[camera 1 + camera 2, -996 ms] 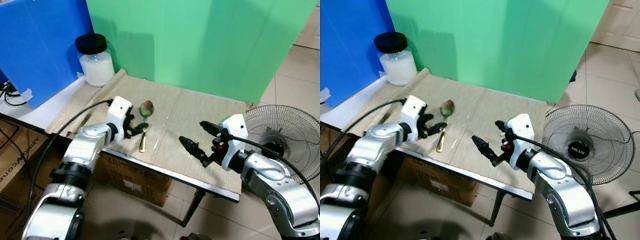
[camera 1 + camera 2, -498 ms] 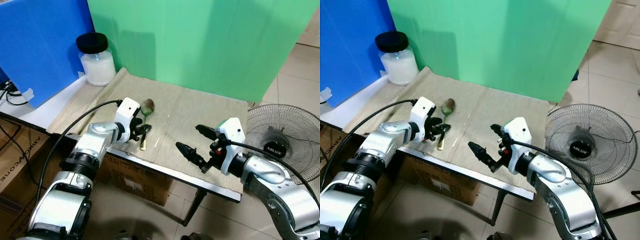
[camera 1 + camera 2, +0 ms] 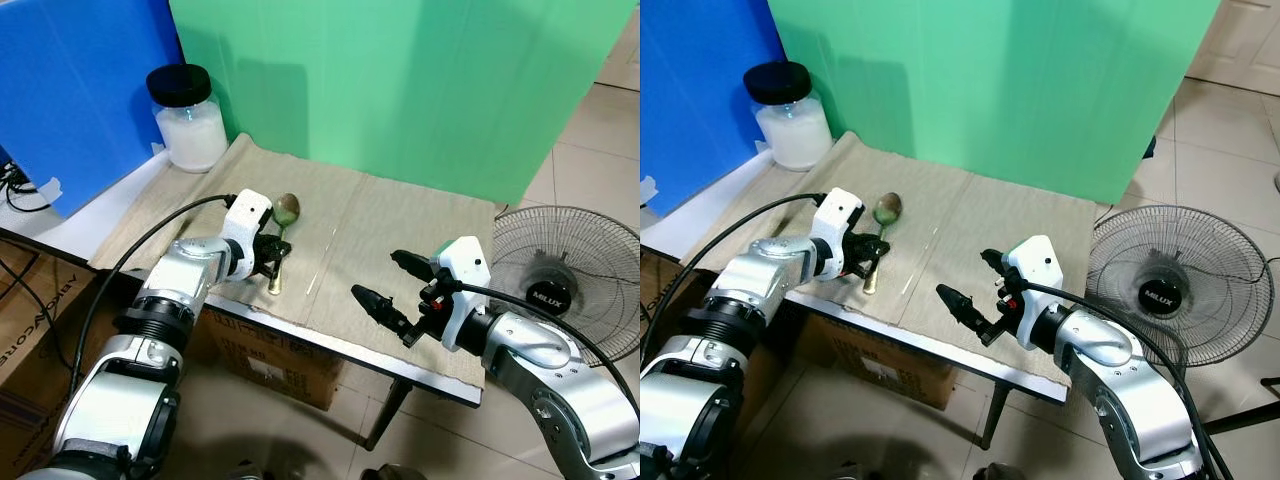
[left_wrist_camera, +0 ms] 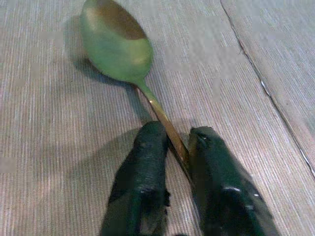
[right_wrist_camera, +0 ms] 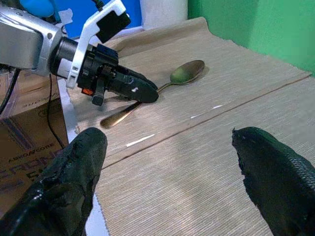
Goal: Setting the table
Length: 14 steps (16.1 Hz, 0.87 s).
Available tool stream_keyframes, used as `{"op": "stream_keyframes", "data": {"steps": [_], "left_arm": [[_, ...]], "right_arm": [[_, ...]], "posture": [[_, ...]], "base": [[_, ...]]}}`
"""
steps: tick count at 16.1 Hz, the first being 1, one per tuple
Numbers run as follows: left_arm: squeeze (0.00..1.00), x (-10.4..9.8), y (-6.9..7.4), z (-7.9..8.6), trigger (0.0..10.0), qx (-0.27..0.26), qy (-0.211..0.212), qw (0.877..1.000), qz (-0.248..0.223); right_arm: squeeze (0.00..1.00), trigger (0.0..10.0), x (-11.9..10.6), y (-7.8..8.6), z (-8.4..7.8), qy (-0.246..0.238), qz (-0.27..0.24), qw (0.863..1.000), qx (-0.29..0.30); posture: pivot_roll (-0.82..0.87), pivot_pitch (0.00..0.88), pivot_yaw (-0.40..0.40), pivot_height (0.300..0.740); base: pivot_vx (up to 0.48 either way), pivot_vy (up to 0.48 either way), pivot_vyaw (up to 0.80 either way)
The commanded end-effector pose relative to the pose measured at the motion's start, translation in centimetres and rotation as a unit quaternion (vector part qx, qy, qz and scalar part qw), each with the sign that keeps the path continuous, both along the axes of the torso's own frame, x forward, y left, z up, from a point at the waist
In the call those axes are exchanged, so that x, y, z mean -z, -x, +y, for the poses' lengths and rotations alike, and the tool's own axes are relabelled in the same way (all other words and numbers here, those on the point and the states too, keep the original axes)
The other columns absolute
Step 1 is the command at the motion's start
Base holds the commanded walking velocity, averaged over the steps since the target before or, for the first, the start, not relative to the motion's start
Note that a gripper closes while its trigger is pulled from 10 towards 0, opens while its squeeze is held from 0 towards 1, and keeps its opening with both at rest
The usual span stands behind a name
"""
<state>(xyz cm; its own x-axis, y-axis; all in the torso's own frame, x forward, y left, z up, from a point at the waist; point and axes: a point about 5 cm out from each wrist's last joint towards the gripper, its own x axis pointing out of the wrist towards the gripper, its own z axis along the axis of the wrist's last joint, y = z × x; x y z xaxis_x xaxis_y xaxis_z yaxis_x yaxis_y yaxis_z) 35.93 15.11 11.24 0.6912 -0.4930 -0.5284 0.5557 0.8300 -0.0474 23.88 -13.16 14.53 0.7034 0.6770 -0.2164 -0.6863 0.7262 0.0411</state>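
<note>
We see the left pincer (image 4: 172, 147) closed on the spoon (image 4: 115, 46) handle, on the cloth-covered worktop (image 3: 400, 230). Right pincer (image 3: 390, 282) gapes wide, holding nothing.

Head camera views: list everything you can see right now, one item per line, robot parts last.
spoon: one, gold, on the mat near its left front edge
mat: one, beige woven, covering the table
jar: one, clear with black lid and white contents, back left
panels: two, blue and green, behind the table
fan: one, on the floor at right
cardboard box: one, under the table
left gripper: closed on the spoon's handle
right gripper: open, above the mat
</note>
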Motion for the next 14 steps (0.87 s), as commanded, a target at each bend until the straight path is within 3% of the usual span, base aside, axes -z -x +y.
{"op": "stream_keyframes", "data": {"steps": [1,8,11,13,14], "left_arm": [[0.0,0.1,0.0,0.3,0.0,-0.009,-0.002,1.0,0.012],[0.0,0.4,0.3,0.7,0.0,-0.029,0.001,0.999,0.024],[0.0,-0.2,0.2,1.1,0.0,-0.046,0.014,0.999,0.005],[0.0,-1.0,0.3,1.0,0.0,-0.029,0.023,0.999,-0.023],[0.0,-2.0,0.5,0.6,0.0,-0.011,0.048,0.997,-0.052]], "right_arm": [[0.0,10.0,-0.5,-0.1,0.1,-0.001,-0.011,1.0,-0.008],[0.0,10.0,-0.5,-0.2,0.1,0.001,-0.014,1.0,-0.009],[0.0,10.0,-0.4,-0.2,0.1,0.0,-0.015,1.0,-0.007],[0.0,10.0,-0.4,-0.4,-0.1,-0.003,-0.019,1.0,0.006],[0.0,10.0,-0.6,-0.6,-0.3,-0.006,-0.023,1.0,0.02]], "posture": [[-0.08,0.06,0.017,0.74],[-0.08,0.062,0.015,0.74],[-0.08,0.062,0.016,0.74],[-0.08,0.063,0.017,0.74],[-0.08,0.065,0.018,0.74]], "base": [[0.0,0.0,0.0],[0.0,0.0,0.0],[0.0,0.0,0.0],[0.0,0.0,0.0],[0.0,0.0,0.0]]}}
